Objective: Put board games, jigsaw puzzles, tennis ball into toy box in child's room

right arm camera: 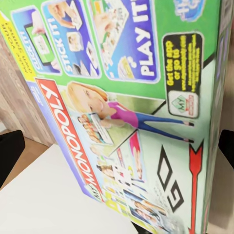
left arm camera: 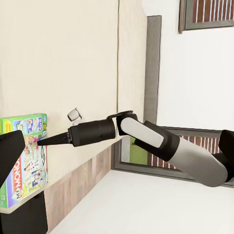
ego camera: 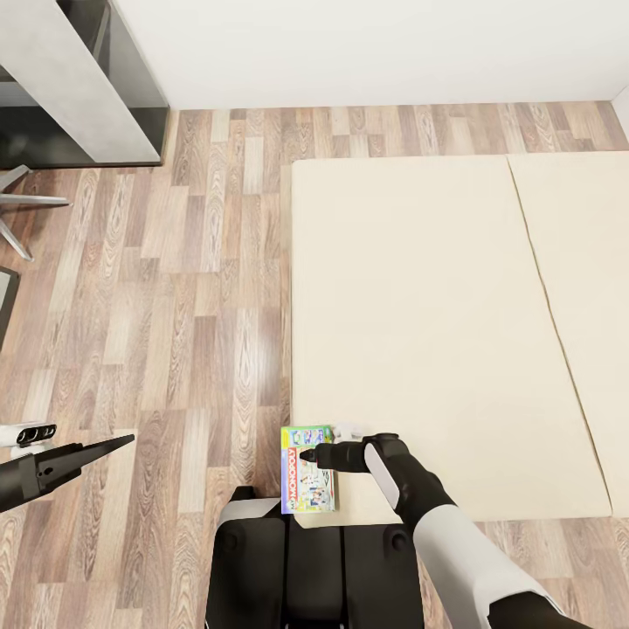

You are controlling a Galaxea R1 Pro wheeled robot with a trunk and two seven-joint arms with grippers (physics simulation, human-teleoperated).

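Head view gives us the beige bed (ego camera: pixel 419 332), then at its near corner the green-white Monopoly board game (ego camera: pixel 307 469), our right gripper (ego camera: pixel 307 456) over it, grip unclear, so its trip to the toy box remains ahead.

I count 1 board game (ego camera: pixel 307 469), 1 bed (ego camera: pixel 419 332) w/ 2 mattress sections, 1 table (ego camera: pixel 61 79), and 2 grippers: left (ego camera: pixel 122 441), right (ego camera: pixel 306 455).
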